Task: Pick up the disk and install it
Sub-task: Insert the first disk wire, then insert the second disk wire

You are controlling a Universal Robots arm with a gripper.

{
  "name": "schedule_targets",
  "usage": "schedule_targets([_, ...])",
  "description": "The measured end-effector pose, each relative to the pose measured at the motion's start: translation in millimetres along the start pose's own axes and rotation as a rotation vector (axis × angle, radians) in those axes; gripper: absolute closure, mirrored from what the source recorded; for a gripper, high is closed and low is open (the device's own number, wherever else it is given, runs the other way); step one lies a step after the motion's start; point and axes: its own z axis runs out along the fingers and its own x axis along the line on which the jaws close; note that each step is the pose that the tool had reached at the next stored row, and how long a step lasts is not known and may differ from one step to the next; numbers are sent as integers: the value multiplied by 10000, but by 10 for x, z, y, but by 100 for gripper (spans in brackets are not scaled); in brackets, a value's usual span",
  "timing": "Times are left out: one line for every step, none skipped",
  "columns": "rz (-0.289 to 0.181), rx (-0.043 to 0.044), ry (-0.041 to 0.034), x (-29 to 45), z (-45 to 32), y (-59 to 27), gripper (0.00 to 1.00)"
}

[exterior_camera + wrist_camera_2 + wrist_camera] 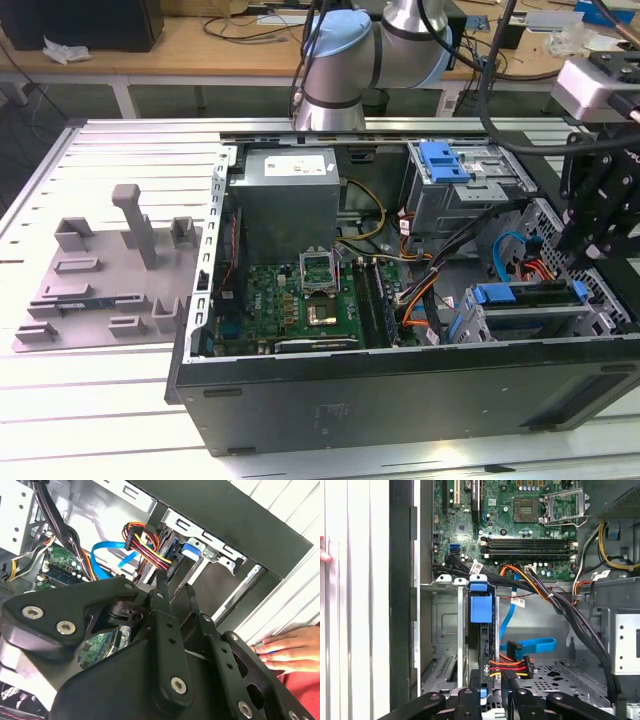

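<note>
Open computer case (400, 385) lies on its side on the slatted metal table (110, 155), motherboard (300, 300) exposed. The arm reaches in from the far side; its black gripper (597, 215) hangs over the drive bay end of the case, at the exterior view's right.

Disk (530, 296) — seated edge-up in the lower drive cage (525, 320), blue carrier frame along its top edge, blue tab at one end. In the first wrist view the disk (481, 645) stands on edge in its slot, the blue carrier tab nearest the motherboard, a bundle of red, yellow and black wires plugged into its near end. In the second wrist view the same connector and wires meet the disk (170, 575) just beyond the fingertips.

Gripper in the first wrist view (491, 696): the fingers sit close together on either side of the disk's near edge, at the cable connector. Jaws narrow; whether the pads actually press the disk — cannot tell.

A blue flat cable (530, 644) loops beside the cage. The upper cage carries a blue plastic latch (443, 160). A person's hand (292, 650) rests on the table outside the case wall. A grey moulded tray (105, 275) sits right beside the case, at the exterior view's left
</note>
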Motion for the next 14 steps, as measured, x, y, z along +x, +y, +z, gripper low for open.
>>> schedule_targets([0, 0, -1, -3, -4, 0, 69])
schedule_targets([1, 0, 0, -3, -4, 0, 69])
schedule_targets([0, 0, 0, -4, -4, 0, 69])
schedule_targets([0, 0, 1, -4, -5, -1, 69])
schedule_targets([0, 0, 1, -6, -5, 0, 69])
schedule_targets([0, 0, 1, -7, -5, 0, 69])
schedule_targets([0, 0, 1, -7, -5, 0, 69])
schedule_targets([0, 0, 1, -7, -5, 0, 69])
schedule_targets([0, 0, 1, -8, -5, 0, 69])
schedule_targets([0, 0, 1, -8, -5, 0, 69])
schedule_targets([0, 0, 1, -8, -5, 0, 69])
schedule_targets([0, 0, 1, -8, -5, 0, 69])
schedule_targets([0, 0, 1, -9, -5, 0, 69])
schedule_targets([0, 0, 0, -9, -5, 0, 69])
